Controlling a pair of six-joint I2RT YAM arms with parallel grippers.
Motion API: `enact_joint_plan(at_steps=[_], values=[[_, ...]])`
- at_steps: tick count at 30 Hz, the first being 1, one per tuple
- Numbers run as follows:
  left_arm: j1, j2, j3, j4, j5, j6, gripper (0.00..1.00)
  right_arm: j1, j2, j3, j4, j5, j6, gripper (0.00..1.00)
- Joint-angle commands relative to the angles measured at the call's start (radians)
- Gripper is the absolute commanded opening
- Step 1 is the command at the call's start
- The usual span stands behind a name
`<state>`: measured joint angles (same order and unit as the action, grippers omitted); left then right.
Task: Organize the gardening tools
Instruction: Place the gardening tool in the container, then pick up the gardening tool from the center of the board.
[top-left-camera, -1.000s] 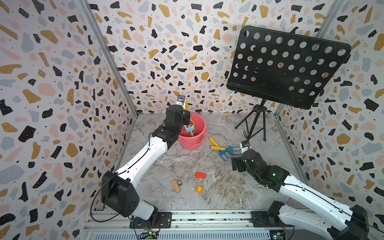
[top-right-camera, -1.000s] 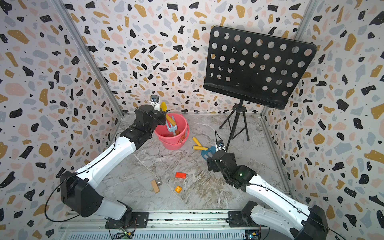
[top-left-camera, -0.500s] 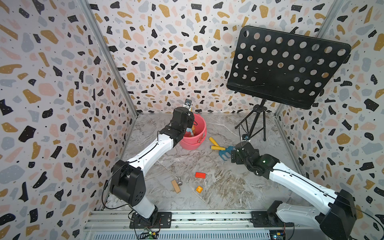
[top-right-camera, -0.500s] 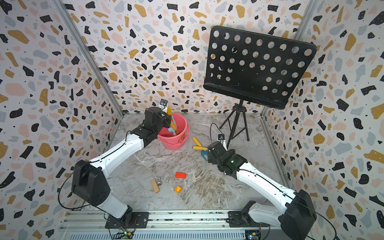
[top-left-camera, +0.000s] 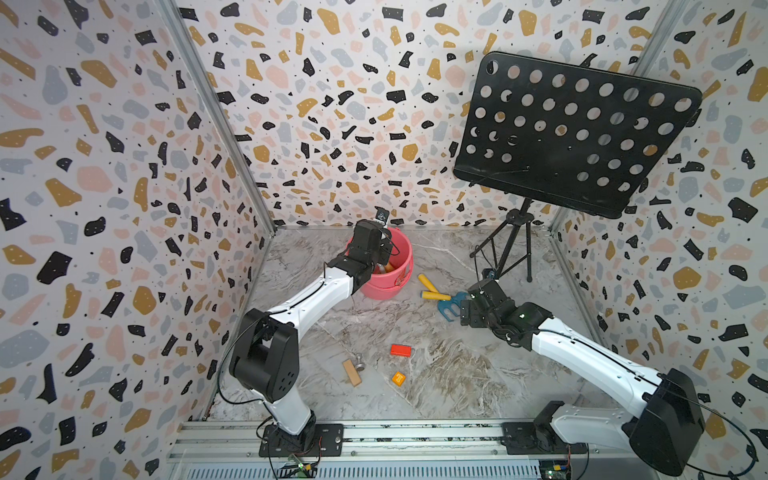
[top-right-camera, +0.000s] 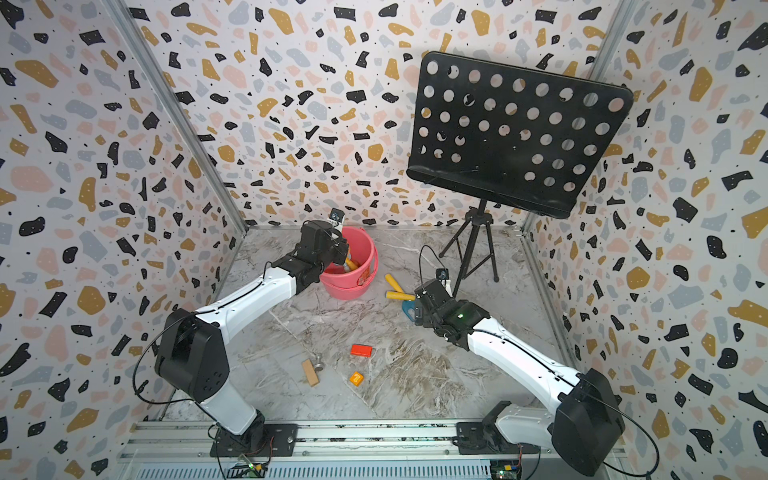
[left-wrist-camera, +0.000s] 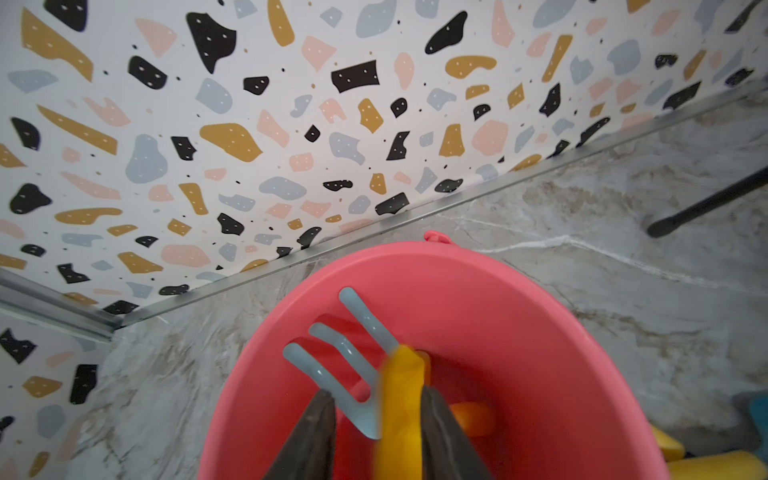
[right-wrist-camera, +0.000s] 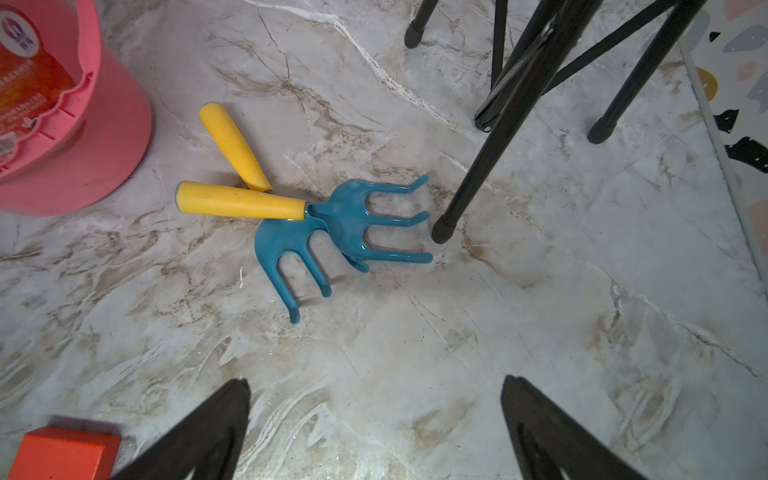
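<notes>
My left gripper (left-wrist-camera: 378, 390) hangs inside the pink bucket (left-wrist-camera: 498, 282), its jaws standing apart. A yellow tool (left-wrist-camera: 401, 399), blurred, sits between the fingers against one of them. A light-blue fork (left-wrist-camera: 332, 365) lies in the bucket below. Two dark blue rakes (right-wrist-camera: 365, 220) with yellow handles (right-wrist-camera: 241, 203) lie crossed on the floor beside the bucket (right-wrist-camera: 104, 124). My right gripper (right-wrist-camera: 374, 380) is open and empty, just short of the rakes' tines. In both top views the left gripper (top-left-camera: 380, 257) dips into the bucket (top-right-camera: 365, 249), and the right gripper (top-right-camera: 417, 309) faces the rakes (top-left-camera: 449, 305).
A black music stand (top-left-camera: 573, 133) rises on a tripod (top-left-camera: 511, 245); one tripod foot (right-wrist-camera: 442, 232) nearly touches the rake tines. A red block (top-left-camera: 400, 350), an orange block (top-left-camera: 398, 378), a wooden block (top-left-camera: 351, 372) and a metal knob (top-left-camera: 359, 365) lie nearer the front.
My left gripper came down from above the bucket into it and its jaws parted around the yellow tool. My right arm reached forward to the rakes, still open.
</notes>
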<state>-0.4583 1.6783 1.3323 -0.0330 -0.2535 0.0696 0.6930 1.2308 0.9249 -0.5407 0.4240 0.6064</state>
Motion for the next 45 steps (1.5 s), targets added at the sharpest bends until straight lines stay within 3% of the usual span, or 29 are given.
enact_joint_plan(at_steps=[1,5,11,17,22,28,45], values=[[0.004,-0.013,0.032,-0.006,0.031,0.0,0.51,-0.004,-0.035,0.008,-0.037,-0.009,0.009,1.0],[0.004,-0.043,0.08,-0.056,0.046,-0.013,0.6,-0.004,-0.058,0.007,-0.053,-0.007,0.004,1.0],[-0.016,-0.112,0.142,-0.15,0.103,0.002,0.64,-0.011,-0.098,0.002,-0.075,-0.007,0.005,1.0],[-0.095,-0.157,0.175,-0.267,0.165,0.033,0.67,-0.03,-0.143,-0.017,-0.095,-0.005,0.017,1.0],[-0.174,-0.134,0.187,-0.333,0.218,0.041,0.79,-0.056,-0.179,-0.03,-0.137,0.009,0.034,1.0],[-0.261,-0.039,0.254,-0.439,0.18,0.125,0.86,-0.11,-0.249,-0.051,-0.194,0.025,0.046,1.0],[-0.348,0.417,0.632,-0.82,0.07,0.197,0.79,-0.178,-0.359,-0.037,-0.273,0.064,0.017,1.0]])
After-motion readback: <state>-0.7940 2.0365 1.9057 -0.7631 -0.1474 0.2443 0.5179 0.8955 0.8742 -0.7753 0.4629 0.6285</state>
